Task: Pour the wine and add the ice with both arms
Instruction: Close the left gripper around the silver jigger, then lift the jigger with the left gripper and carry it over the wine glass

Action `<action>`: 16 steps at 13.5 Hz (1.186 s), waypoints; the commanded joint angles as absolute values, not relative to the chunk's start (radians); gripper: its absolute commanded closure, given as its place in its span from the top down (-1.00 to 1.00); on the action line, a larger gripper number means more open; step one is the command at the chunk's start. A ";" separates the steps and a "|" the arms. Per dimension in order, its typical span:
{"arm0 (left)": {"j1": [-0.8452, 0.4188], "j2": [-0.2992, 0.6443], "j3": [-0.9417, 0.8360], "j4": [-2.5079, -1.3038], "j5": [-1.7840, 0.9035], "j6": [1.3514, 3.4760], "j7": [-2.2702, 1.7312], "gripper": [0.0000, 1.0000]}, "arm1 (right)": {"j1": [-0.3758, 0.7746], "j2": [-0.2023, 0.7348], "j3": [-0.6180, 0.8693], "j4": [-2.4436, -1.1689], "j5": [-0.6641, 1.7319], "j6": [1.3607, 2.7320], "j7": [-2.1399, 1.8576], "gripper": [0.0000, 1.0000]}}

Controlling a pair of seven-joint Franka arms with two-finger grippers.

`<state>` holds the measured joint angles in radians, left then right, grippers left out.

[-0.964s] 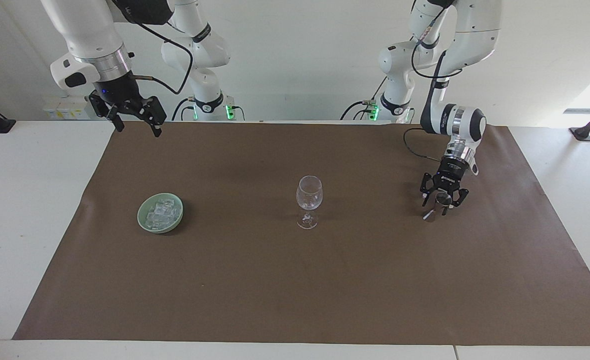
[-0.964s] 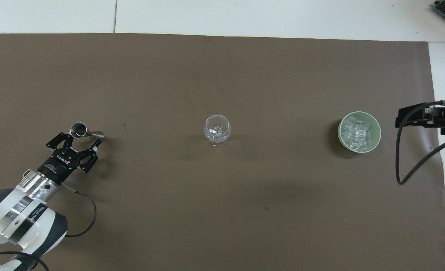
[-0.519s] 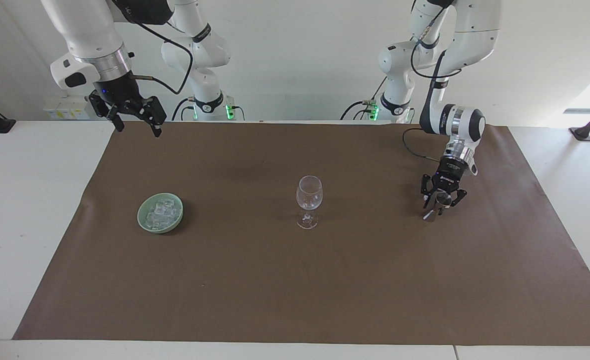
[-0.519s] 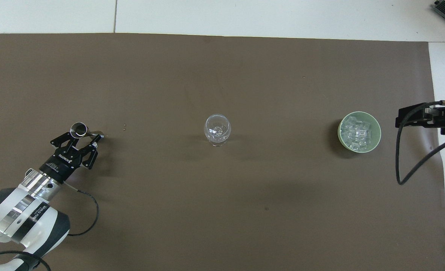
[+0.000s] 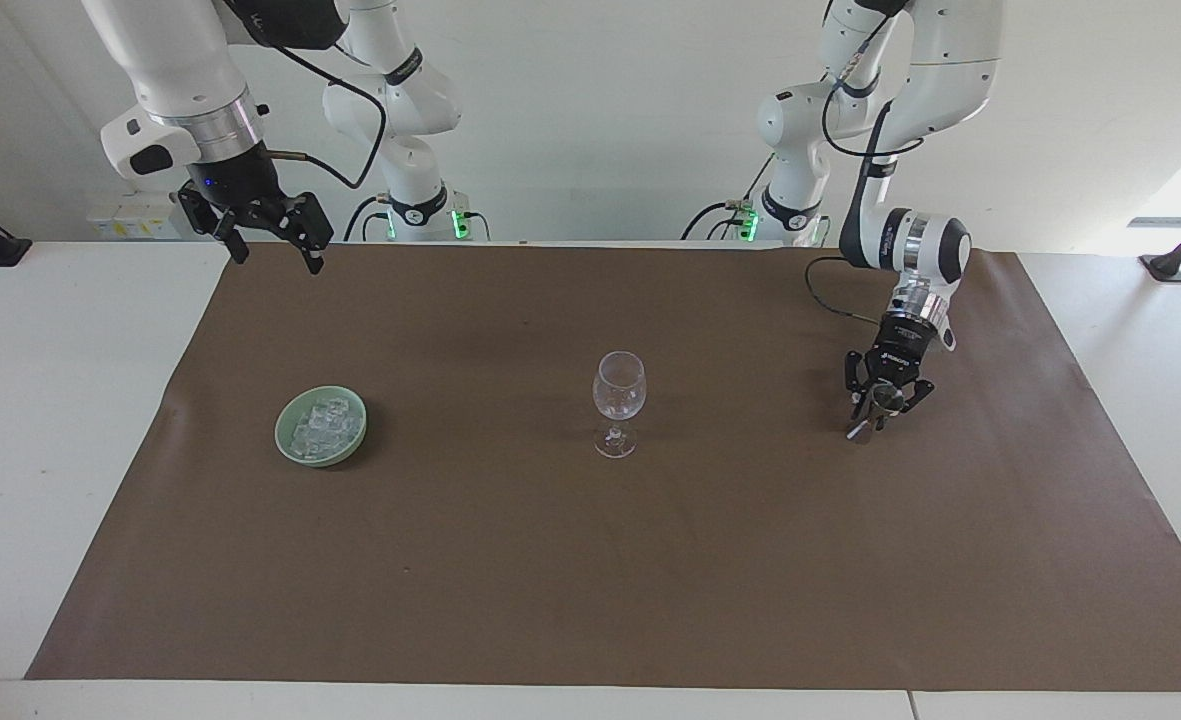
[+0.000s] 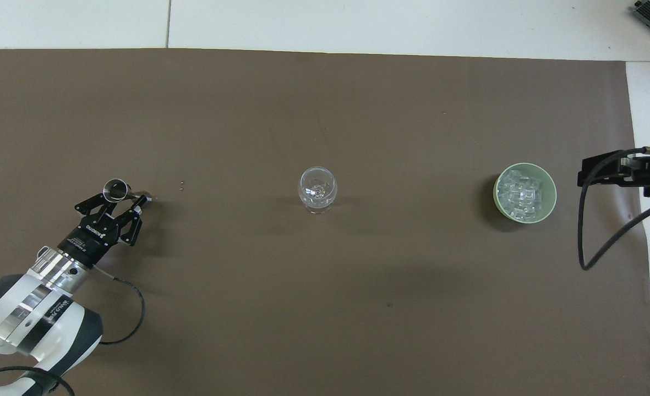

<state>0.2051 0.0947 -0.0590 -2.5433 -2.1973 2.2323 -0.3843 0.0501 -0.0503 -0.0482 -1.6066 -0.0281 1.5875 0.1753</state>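
You have on the brown mat (image 5: 590, 560): right gripper (image 5: 268, 245), fingers spread, empty, waiting raised over the middle of the mat's edge at its own end; left gripper (image 5: 885, 405), down around a small metal measuring cup (image 6: 115, 188), grip not yet certain; green bowl (image 5: 285, 445) holding the ice (image 5: 322, 424); wine glass (image 5: 618, 400), mid-mat, apparently empty. Judged outstanding: pouring and icing.

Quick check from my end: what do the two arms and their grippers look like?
Both arms are white and jointed, each with a silver wrist ring and loose black cables. The left gripper and right gripper are black with two fingers; the left carries small white lettering.
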 commanded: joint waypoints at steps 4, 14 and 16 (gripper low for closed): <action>0.193 0.110 -0.051 -2.528 -2.224 2.246 -0.371 -0.46 | 0.052 -0.069 -0.052 -1.626 -0.032 1.582 0.149 1.00; 0.186 0.124 -0.054 -2.479 -2.223 2.224 -0.377 -1.00 | 0.052 -0.069 -0.052 -1.626 -0.032 1.582 0.149 1.00; 0.178 0.124 -0.060 -2.442 -2.221 2.229 -0.383 -1.00 | 0.052 -0.069 -0.052 -1.626 -0.032 1.582 0.150 1.00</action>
